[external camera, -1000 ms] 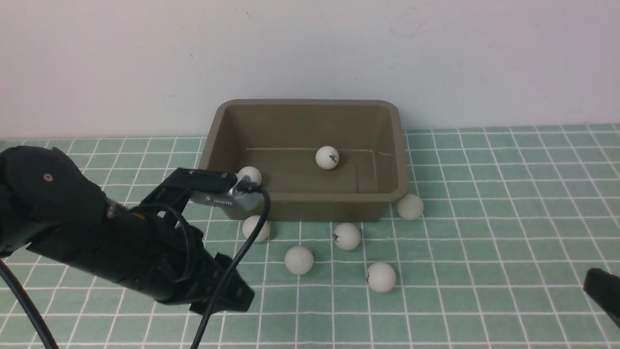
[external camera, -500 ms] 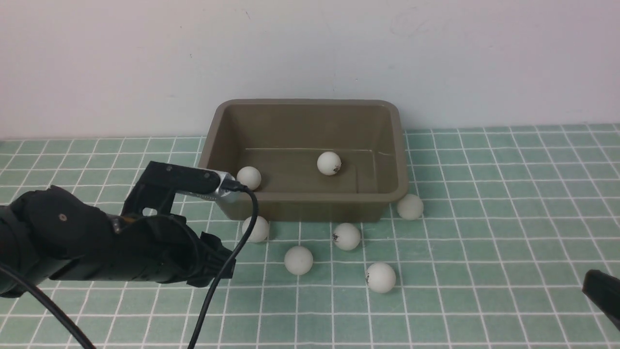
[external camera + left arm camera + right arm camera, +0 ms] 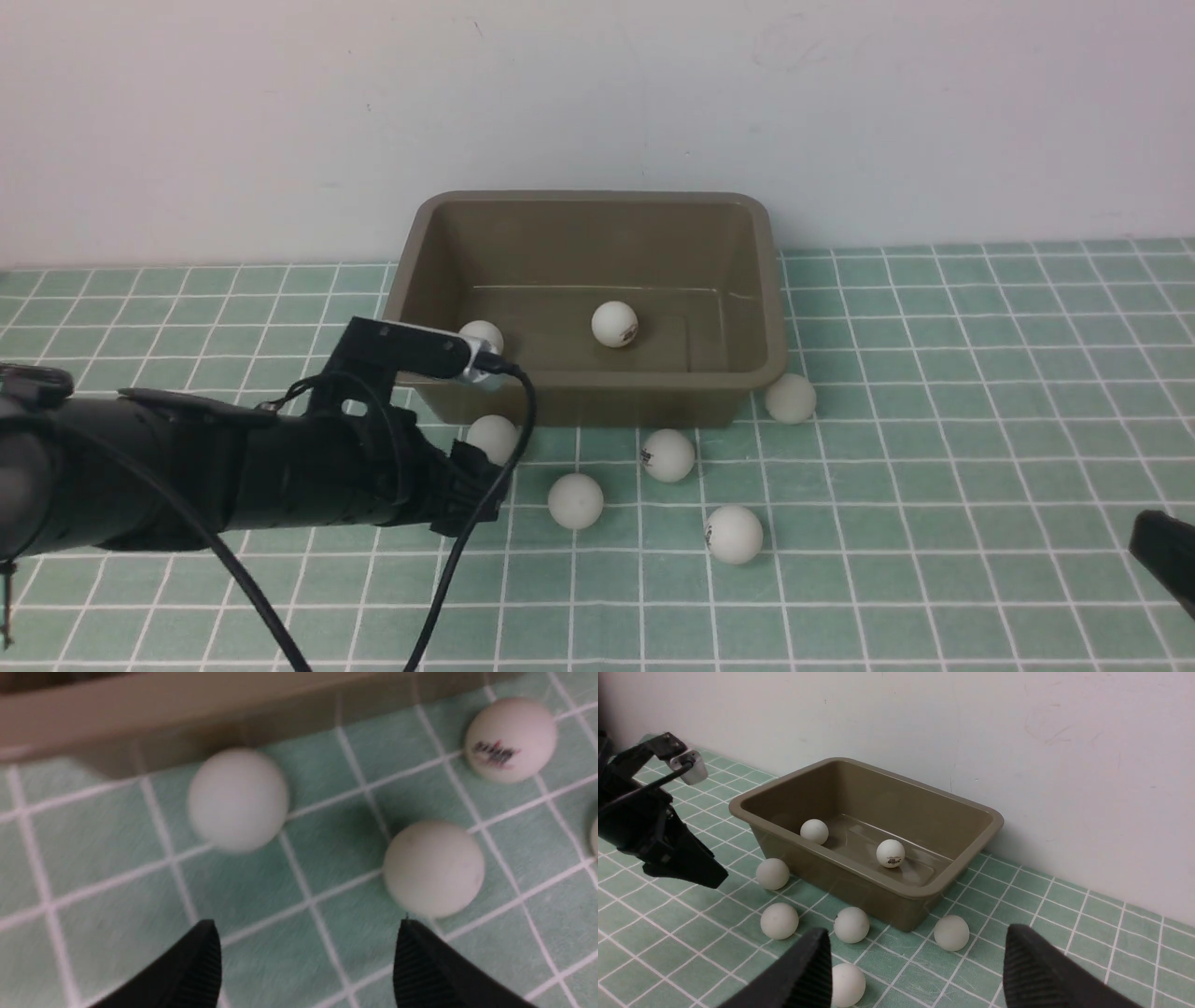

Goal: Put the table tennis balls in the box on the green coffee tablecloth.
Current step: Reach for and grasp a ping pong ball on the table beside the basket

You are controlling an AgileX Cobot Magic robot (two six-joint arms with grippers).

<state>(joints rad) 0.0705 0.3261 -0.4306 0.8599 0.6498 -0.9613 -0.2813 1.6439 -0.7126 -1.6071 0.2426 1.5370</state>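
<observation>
The olive-brown box (image 3: 597, 397) stands on the green coffee tablecloth (image 3: 934, 420) by the wall. Two table tennis balls lie inside it, one (image 3: 614, 324) mid-floor and one (image 3: 482, 334) at its left end. Several more balls lie on the cloth before the box, the nearest (image 3: 492, 437) just ahead of my left gripper (image 3: 485, 481). In the left wrist view that gripper (image 3: 306, 933) is open and empty, a ball (image 3: 238, 799) ahead and another ball (image 3: 433, 868) by one fingertip. My right gripper (image 3: 915, 947) is open and empty, well above the table at the front right.
A white wall (image 3: 597, 103) runs directly behind the box. One ball (image 3: 791, 399) sits against the box's front right corner, another ball (image 3: 734, 534) lies nearest the front. The left arm's cable (image 3: 467, 551) trails across the cloth.
My left arm has come down from beside the box's left end toward the balls on the cloth, its jaws opening wider. The ball mid-box rolled slightly left. The right arm stayed still.
</observation>
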